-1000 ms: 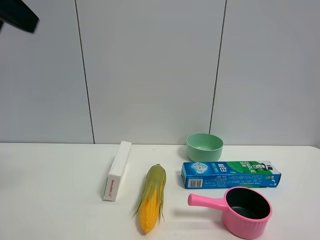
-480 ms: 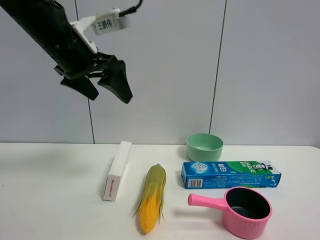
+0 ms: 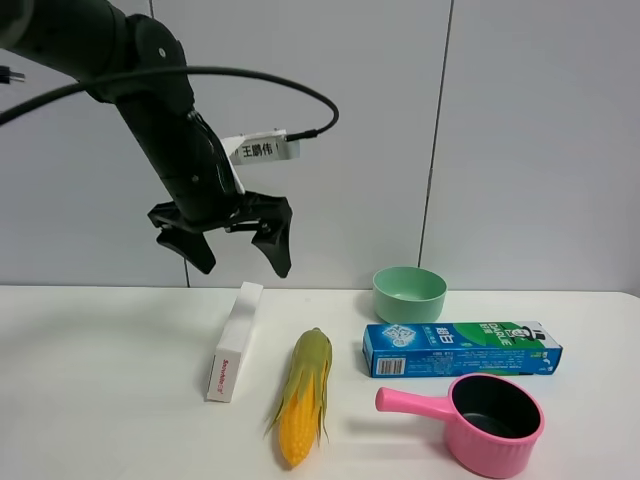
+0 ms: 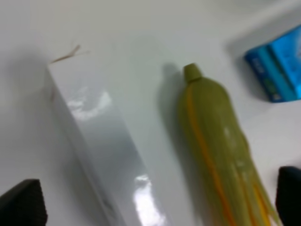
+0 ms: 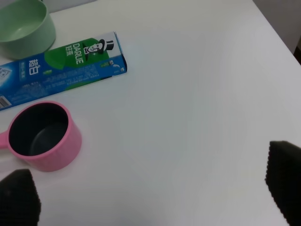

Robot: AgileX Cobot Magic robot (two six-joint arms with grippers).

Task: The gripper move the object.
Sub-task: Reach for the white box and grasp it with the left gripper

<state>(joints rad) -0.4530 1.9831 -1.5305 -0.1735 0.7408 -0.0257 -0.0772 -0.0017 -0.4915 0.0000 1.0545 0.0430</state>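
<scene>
Now, the approach: my left gripper [image 3: 240, 262] hangs spread wide above the far end of the white carton [image 3: 235, 342].
The carton lies untouched on the table [image 3: 100, 380], with the corn cob [image 3: 305, 395] just beside it. Next, I judge, I must drop straight down, straddle its narrow width, and close without nudging the corn.
</scene>
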